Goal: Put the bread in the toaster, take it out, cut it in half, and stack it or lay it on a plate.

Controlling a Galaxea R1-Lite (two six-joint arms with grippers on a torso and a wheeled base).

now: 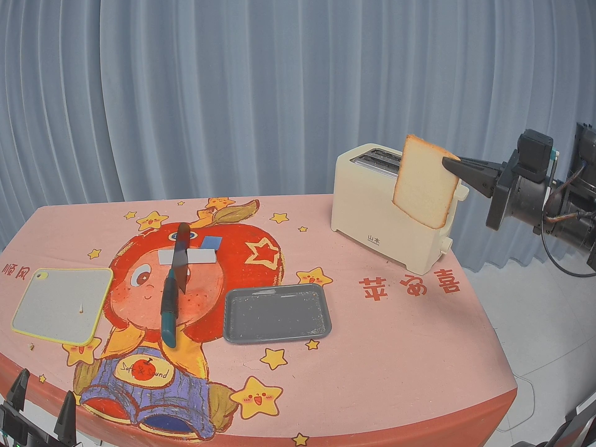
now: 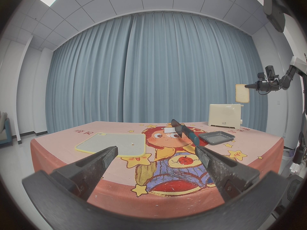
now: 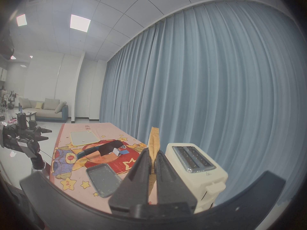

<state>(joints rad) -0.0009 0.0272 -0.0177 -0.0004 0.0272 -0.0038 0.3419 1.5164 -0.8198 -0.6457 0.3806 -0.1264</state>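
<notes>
Right gripper (image 1: 452, 160) clamped on the top edge of the bread slice (image 1: 424, 182), which hangs upright, raised beside the cream toaster (image 1: 366, 212), outside its slots. Toaster's front label (image 1: 374, 241) small, seemingly two characters. Left gripper (image 2: 155, 152): fingers apart, empty.

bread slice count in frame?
1. The bread slice is held in the right gripper, in the air near the toaster, not in a slot. Slot depths are hidden.

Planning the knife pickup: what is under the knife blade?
The knife blade crosses a white strip lying on the tablecloth, with a blue piece beside it. The strip's middle is hidden by the blade.
</notes>
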